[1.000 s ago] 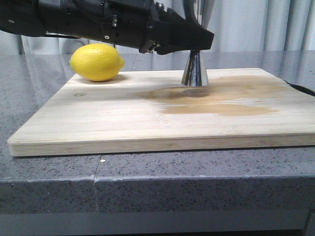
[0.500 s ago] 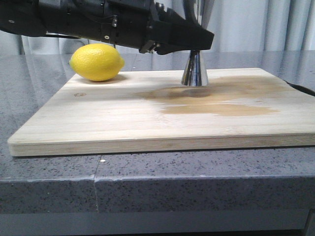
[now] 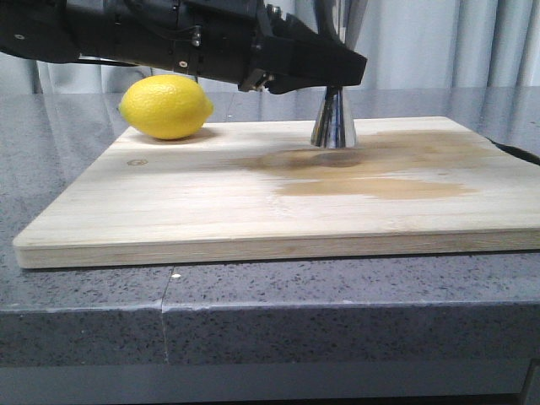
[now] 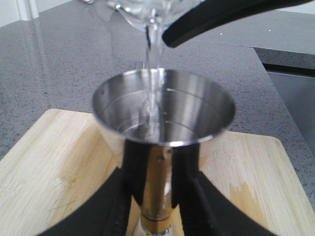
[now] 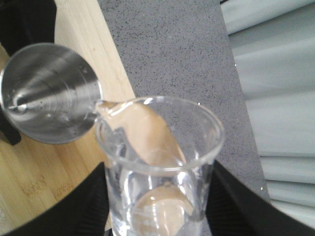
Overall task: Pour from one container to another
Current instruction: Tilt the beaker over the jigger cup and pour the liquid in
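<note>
The steel jigger [image 3: 334,120] stands upright on the wooden board [image 3: 169,194], and my left gripper [image 3: 336,74] is shut on its narrow waist. In the left wrist view the black fingers [image 4: 133,172] clamp the gold-banded waist below the jigger's open cup [image 4: 187,105]. My right gripper [image 5: 157,196] is shut on the clear glass beaker [image 5: 157,147], tilted with its lip over the jigger's [image 5: 47,93] rim. A thin clear stream [image 4: 152,54] falls from the beaker [image 4: 142,10] into the cup. The front view does not show the beaker.
A yellow lemon [image 3: 166,106] lies at the board's far left corner. A darker wet patch [image 3: 371,177] spreads across the board in front of the jigger. The board rests on a grey speckled counter [image 3: 84,295], with pale curtains behind.
</note>
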Controlling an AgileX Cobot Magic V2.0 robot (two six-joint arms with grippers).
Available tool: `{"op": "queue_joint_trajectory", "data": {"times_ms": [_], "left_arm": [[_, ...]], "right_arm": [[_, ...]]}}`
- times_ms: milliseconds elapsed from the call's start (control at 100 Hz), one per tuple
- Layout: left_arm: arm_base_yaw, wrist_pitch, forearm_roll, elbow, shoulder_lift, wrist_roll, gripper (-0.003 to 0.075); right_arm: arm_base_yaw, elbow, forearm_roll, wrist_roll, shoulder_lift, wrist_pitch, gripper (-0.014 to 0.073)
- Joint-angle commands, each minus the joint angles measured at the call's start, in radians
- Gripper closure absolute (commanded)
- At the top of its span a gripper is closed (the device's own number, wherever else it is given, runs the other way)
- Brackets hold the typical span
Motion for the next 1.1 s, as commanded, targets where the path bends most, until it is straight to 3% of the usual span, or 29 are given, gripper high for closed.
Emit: {"op": "queue_joint_trajectory", "data": {"times_ms": [0, 450, 1090], "left_arm": [[-0.006, 0.057, -0.077, -0.031, -0.052, -0.007, 0.0533], [-0.006, 0.057, -0.077, -0.031, -0.052, -0.007, 0.0533], [-0.006, 0.057, -0.077, -0.031, -0.052, -0.007, 0.0533]], "right_arm": [[0.0, -0.039, -0.026, -0.042, -0.031, -0.056, 0.0276], [0.0, -0.039, -0.026, -0.183, -0.031, -0.062, 0.0276], [0.0, -0.039, -0.026, -0.277, -0.031, -0.102, 0.0276]]}}
